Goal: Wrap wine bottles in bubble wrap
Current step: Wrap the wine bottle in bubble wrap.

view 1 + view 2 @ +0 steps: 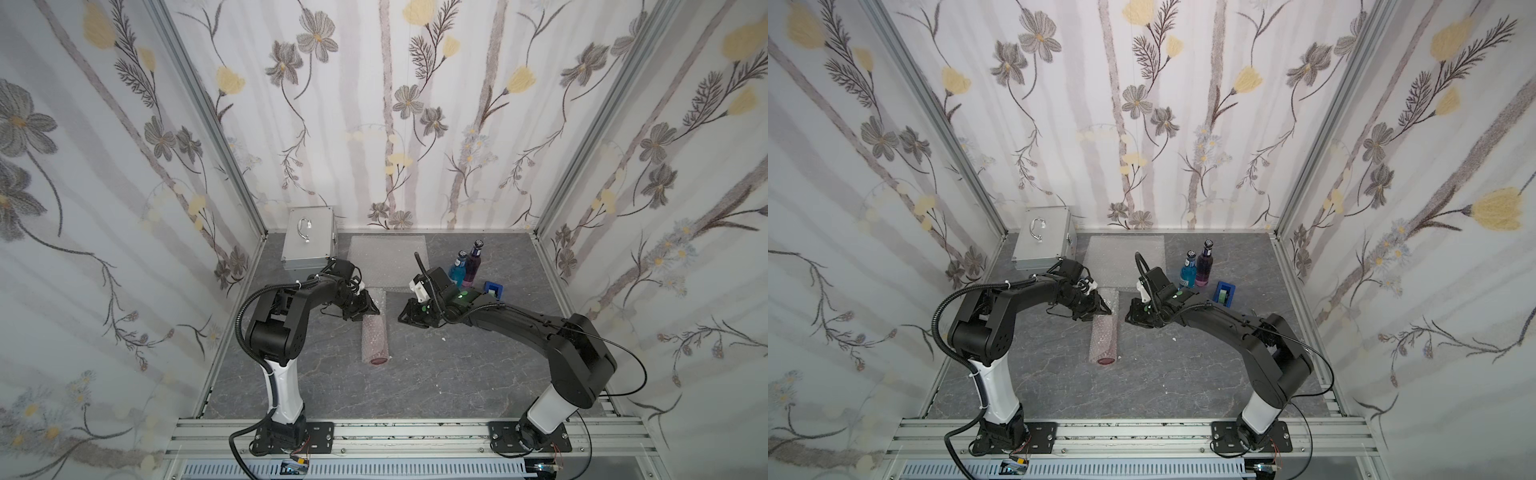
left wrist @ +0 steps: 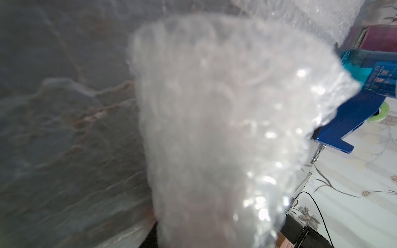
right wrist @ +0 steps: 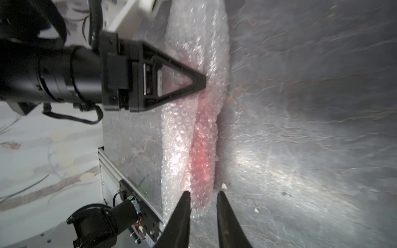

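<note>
Grey marbled counter (image 1: 457, 374) carries the work. Over it the right tool (image 3: 203, 211) stands slightly parted, gripping nothing, just beside the rolled bubble wrap (image 3: 182, 128). The left tool (image 3: 200, 83) presses its tip on that roll; whether it clamps, I cannot tell. The red bottle (image 3: 202, 139) lies inside, glowing pink through knobbly film; only the top views show its round base.

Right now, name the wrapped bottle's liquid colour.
Red: the wrapped bottle shows best in the right wrist view.

L arm (image 1: 299, 297), R arm (image 1: 540, 328) blk w/ wht lower segs, ribbed blk conduit (image 1: 241, 316), green LED (image 1: 460, 296), blk triangular L gripper (image 3: 204, 82)
</note>
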Available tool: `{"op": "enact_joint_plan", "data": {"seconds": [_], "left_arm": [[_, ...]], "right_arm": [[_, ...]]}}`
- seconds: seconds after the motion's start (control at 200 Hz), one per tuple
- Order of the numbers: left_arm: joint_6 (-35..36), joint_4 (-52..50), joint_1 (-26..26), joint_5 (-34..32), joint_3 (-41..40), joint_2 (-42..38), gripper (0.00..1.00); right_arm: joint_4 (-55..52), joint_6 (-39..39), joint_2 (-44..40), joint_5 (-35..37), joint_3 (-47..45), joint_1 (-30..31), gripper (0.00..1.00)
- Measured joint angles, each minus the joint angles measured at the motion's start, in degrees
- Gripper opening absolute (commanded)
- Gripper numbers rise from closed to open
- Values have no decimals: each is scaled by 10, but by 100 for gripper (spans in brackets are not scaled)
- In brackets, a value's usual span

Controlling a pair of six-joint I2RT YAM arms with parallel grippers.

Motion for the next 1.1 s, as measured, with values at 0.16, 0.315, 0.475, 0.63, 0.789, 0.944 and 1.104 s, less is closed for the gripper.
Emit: {"op": "enact_joint_plan", "data": {"seconds": [0.16,0.315,0.475,0.63,0.789,0.944,1.104], "left_arm": [[10,-7,-6,2,10,7,29],[16,-15,-10,5,20,14,29],[19,-23,-12,9,30,21,29],[20,-25,-12,11,32,23,29],[23,-25,-13,11,32,23,29],[27,-26,-13,14,34,26,29],[29,-31,-13,16,38,30,29]], "right_arm": [[-5,2,-3,0,26,23,12],[16,2,67,-33,70,76,12],[3,-3,118,-49,90,98,13],[-3,-5,128,-51,74,97,12],[24,-2,127,-68,49,92,12],[65,-1,116,-75,18,92,12],[88,2,89,-71,-23,94,13]]}}
